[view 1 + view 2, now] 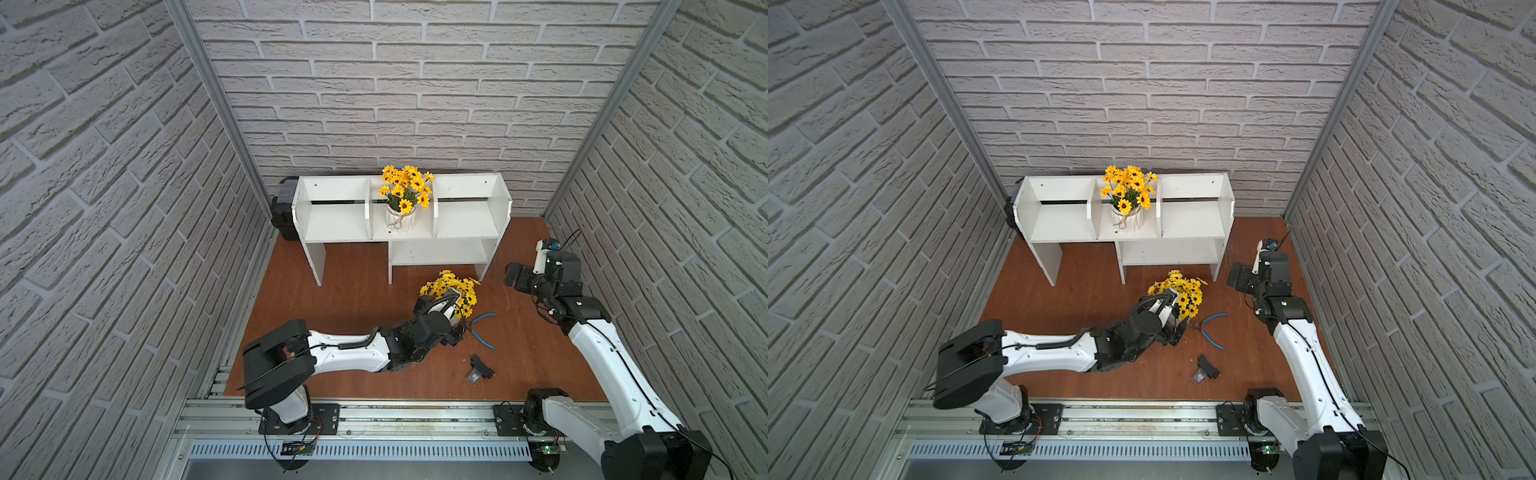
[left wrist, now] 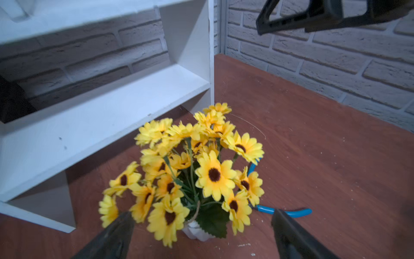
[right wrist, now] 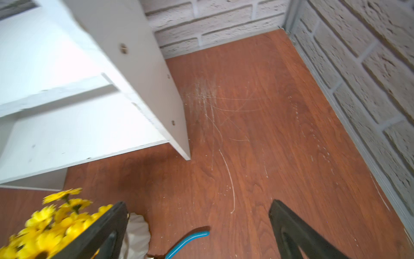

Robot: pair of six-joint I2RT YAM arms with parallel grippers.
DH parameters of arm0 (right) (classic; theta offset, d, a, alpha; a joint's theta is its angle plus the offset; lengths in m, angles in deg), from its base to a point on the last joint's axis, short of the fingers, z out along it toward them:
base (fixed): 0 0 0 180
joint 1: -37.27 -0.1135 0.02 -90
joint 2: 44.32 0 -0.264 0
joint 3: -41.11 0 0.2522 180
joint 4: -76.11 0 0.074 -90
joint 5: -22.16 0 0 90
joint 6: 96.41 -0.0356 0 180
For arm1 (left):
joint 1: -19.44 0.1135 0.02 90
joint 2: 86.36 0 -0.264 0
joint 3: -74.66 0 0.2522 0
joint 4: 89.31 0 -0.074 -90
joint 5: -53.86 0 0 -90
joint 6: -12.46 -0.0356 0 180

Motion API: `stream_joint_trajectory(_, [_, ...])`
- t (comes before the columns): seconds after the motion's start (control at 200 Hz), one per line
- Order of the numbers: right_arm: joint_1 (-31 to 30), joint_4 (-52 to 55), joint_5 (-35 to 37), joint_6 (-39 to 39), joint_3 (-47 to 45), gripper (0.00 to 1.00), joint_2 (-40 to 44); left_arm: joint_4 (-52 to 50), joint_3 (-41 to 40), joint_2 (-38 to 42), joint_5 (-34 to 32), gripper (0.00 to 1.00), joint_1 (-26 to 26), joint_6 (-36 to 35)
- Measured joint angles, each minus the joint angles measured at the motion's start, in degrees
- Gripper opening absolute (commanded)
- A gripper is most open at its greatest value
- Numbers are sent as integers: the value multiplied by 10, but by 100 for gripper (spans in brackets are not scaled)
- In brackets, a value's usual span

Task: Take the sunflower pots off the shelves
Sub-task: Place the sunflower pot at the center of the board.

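The white shelves [image 1: 332, 224] [image 1: 1059, 224] stand at the back of the table. One sunflower pot [image 1: 401, 216] [image 1: 1127, 218], with a twine bow, sits in their middle upper compartment. The other sunflower pot [image 1: 451, 291] [image 1: 1179, 291] [image 2: 197, 232] stands on the table in front of the lower shelf [image 2: 100, 116]. My left gripper [image 1: 457, 330] [image 2: 201, 212] is open, a finger on each side of this pot and apart from it. Off the shelves' right end, my right gripper [image 1: 513, 276] [image 3: 198, 201] hangs open and holds nothing.
Blue-handled pliers [image 1: 484, 332] [image 2: 284, 210] [image 3: 190, 241] lie on the table right beside the lower pot. A small black part [image 1: 480, 368] lies nearer the front edge. A black box [image 1: 284, 208] stands behind the shelves' left end. Brick walls close in three sides.
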Motion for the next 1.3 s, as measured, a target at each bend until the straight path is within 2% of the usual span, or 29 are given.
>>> stream_joint_trajectory(0.09, [-37, 5, -13, 13, 24, 100, 5, -44, 17, 45, -14, 98, 12, -11])
stream_joint_trajectory(0.22, [-89, 15, -42, 34, 59, 100, 5, -108, 45, 105, -27, 98, 57, -27])
stream_joint_trajectory(0.56, [-201, 41, -114, 76, 118, 100, 1, -242, 111, 225, -43, 98, 227, -67])
stream_joint_trajectory(0.775, [-295, 45, -123, 92, 172, 100, -39, -315, 130, 289, -94, 98, 332, -66])
stream_joint_trajectory(0.985, [-395, 42, -53, 100, 236, 100, -135, -375, 140, 318, -127, 98, 389, -50])
stream_joint_trajectory(1.3, [-478, -73, 144, 100, 286, 100, -281, -402, 125, 349, -143, 98, 403, -25])
